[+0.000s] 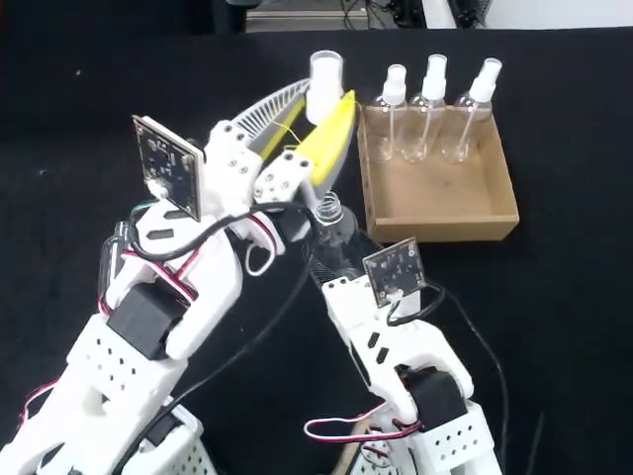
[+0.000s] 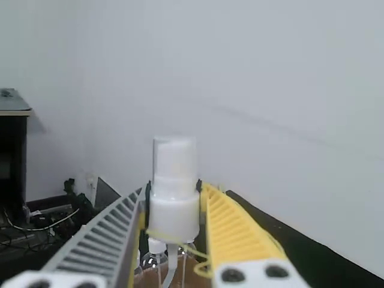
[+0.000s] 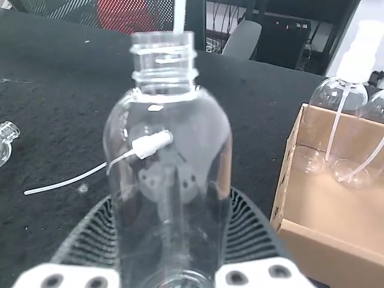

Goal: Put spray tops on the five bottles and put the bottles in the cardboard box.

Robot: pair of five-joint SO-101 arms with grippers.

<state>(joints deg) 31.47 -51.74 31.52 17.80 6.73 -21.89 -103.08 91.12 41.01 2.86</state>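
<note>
Gripped low in the right tool (image 3: pixel 171 216), a clear bottle (image 3: pixel 168 150) stands upright. The dark ribbed jaws are parted just to the bottle's width and press its sides. Its threaded mouth is open and bare. A thin white dip tube (image 3: pixel 179 15) hangs straight down to that mouth; whether its end is inside the neck I cannot tell. The tube belongs to the white spray top (image 2: pixel 174 162), which the left tool (image 2: pixel 174 207) pinches by the collar between its grey jaw and its yellow jaw. The top is held upright above the bottle, clear of the neck.

On the black counter (image 1: pixel 554 327) beyond the held bottle lies a loose spray top (image 3: pixel 90 169), its tube stretched flat along the surface. Near it, toward the counter's left edge, is the open neck of another bottle (image 3: pixel 3 139).

The cardboard box (image 1: pixel 445 226) sits just beside the held bottle, toward the counter's far right corner. Three capped bottles (image 1: pixel 427 124) lean in a row against the box's far wall.
</note>
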